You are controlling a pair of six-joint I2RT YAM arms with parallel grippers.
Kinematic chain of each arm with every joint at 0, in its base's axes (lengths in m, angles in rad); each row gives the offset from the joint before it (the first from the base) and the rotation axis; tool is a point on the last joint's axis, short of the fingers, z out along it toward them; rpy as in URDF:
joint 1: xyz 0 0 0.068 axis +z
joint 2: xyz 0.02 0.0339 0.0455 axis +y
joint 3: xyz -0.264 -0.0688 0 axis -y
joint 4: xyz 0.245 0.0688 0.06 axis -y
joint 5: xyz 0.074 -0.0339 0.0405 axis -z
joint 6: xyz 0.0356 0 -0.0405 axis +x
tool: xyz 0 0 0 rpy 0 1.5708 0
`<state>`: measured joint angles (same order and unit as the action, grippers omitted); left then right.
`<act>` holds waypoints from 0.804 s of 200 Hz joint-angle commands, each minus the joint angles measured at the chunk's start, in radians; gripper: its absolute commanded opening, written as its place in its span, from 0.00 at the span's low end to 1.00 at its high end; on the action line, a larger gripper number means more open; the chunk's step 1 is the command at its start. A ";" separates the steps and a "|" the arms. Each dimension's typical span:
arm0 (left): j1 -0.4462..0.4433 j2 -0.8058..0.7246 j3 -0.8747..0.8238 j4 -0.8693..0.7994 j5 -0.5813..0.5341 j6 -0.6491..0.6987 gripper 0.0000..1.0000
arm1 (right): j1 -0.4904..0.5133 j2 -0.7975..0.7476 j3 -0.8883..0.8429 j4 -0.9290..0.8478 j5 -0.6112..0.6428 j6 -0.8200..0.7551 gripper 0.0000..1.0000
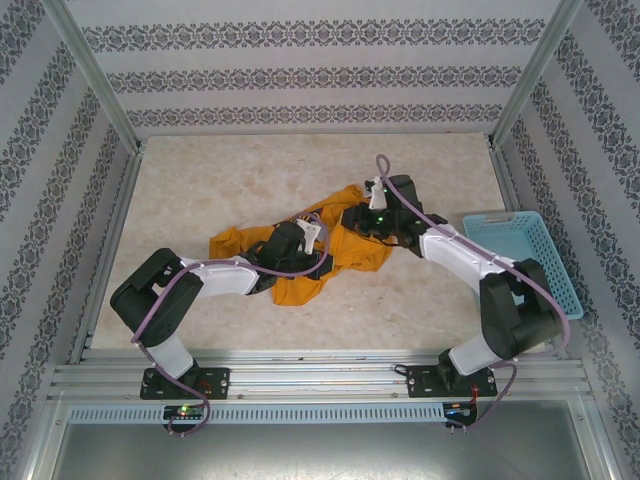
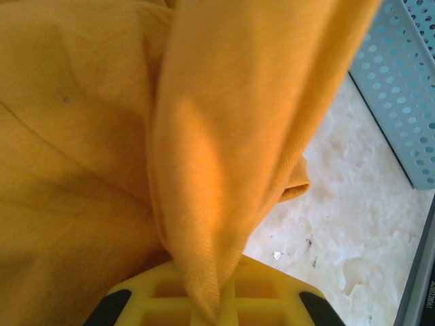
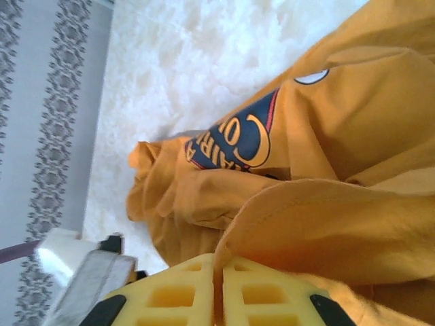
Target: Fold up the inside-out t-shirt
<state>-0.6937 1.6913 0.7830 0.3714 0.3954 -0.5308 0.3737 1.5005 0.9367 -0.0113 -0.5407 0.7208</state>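
Fingers (image 2: 153,295) of left gripper (image 2: 216,305) and right gripper (image 3: 217,292) both pinched on inside-out t-shirt (image 1: 300,288), mid-table. Risks lifting twisted layers together, given bunched grips.

the top external camera is looking down from above and behind the arm bases (image 1: 185,382), taking in the whole tabletop (image 1: 250,190) from well back. the left wrist camera is sitting right behind the left claw (image 2: 207,309), close against the t-shirt (image 2: 102,170) and facing across the tabletop toward the blue basket (image 2: 408,88). the right wrist camera is sitting just as near behind the right claw (image 3: 219,295), looking over the t-shirt toward the patterned wall (image 3: 47,102). all three are sharing the t-shirt; the top and left wrist views are also sharing the blue basket
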 commanded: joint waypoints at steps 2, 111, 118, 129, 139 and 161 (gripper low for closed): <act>0.001 -0.012 -0.014 0.024 -0.009 -0.006 0.01 | -0.017 -0.075 -0.007 -0.022 0.008 0.009 0.11; 0.002 -0.018 0.005 0.017 0.024 -0.005 0.01 | 0.010 -0.036 -0.047 -0.124 0.160 -0.160 0.49; 0.001 -0.019 0.008 0.015 0.029 -0.007 0.01 | 0.017 -0.021 -0.041 -0.120 0.159 -0.157 0.51; -0.003 -0.019 0.013 0.016 0.040 -0.008 0.00 | 0.036 0.006 -0.033 -0.100 0.157 -0.153 0.57; -0.009 -0.021 0.015 0.015 0.047 -0.006 0.00 | 0.056 0.038 -0.017 -0.095 0.156 -0.151 0.61; -0.020 -0.027 0.017 0.020 0.067 -0.005 0.01 | 0.077 0.102 0.001 -0.052 0.133 -0.119 0.60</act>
<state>-0.6949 1.6909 0.7807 0.3885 0.4183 -0.5308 0.4278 1.5486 0.9047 -0.1169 -0.4004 0.5842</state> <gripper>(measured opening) 0.050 0.613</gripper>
